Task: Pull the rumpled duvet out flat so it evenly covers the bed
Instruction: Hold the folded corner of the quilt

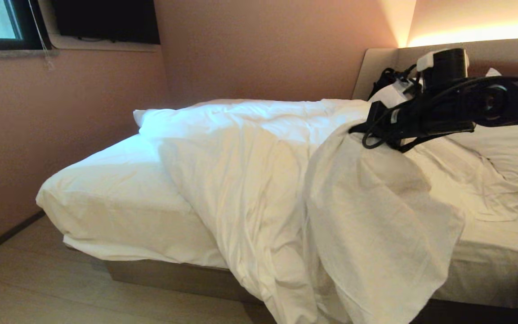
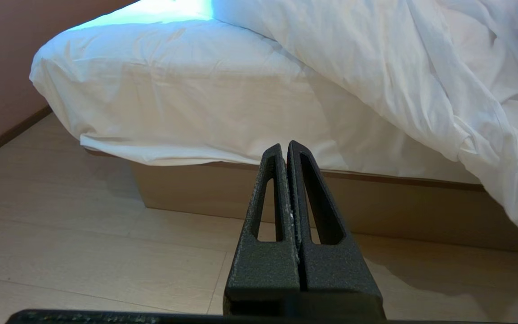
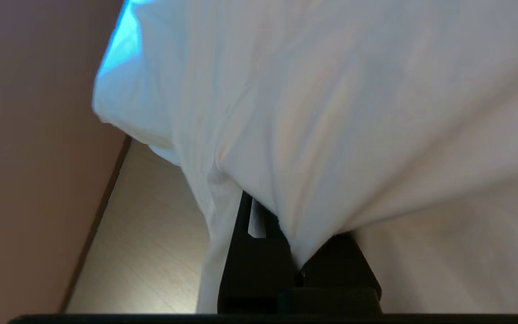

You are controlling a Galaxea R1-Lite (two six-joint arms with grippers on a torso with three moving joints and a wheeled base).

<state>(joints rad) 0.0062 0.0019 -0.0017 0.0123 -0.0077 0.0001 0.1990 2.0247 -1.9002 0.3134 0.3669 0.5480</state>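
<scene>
Head view: my right claw reaches in from three o'clock, clamped on the duvet, which lies bunched across the middle of the bed and spills off the near edge at six o'clock.

Left wrist view: my left claw is closed and empty, held up beside the bed.

Right wrist view: fabric fills most of it, pinched in the claw. I should pull steadily, low and level. No containers here.
</scene>
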